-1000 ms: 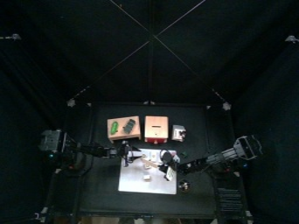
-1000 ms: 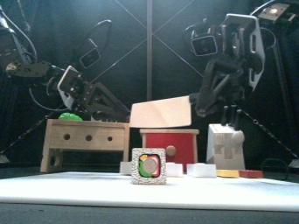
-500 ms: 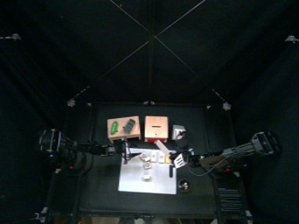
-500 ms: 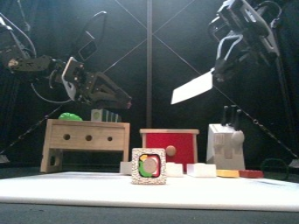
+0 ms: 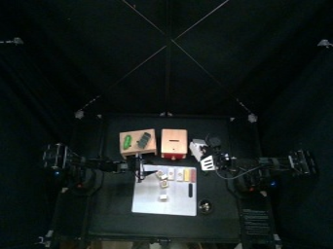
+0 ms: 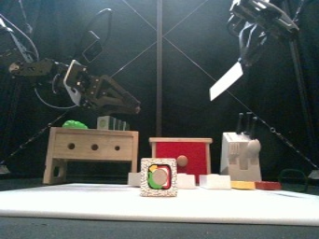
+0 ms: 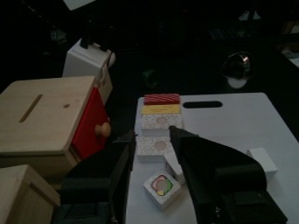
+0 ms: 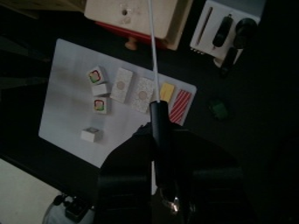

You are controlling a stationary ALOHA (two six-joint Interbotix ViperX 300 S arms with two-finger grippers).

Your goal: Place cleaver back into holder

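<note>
Black curtains behind — R hand [image 6: 249, 33] grips cleaver [image 6: 226, 80] hanging below it, L hand [image 6: 112, 101] wide.

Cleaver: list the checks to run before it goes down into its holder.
1. Cleaver held in the right gripper jaws: ok.
2. Cleaver raised clear of everything on the table: ok.
3. Left gripper, jaws open, apart from the cleaver: ok.
4. White block with dark handles upright: ok.
5. Wooden block top slot uncovered: ok.
6. Blade lined up with a slot: cannot tell.
</note>
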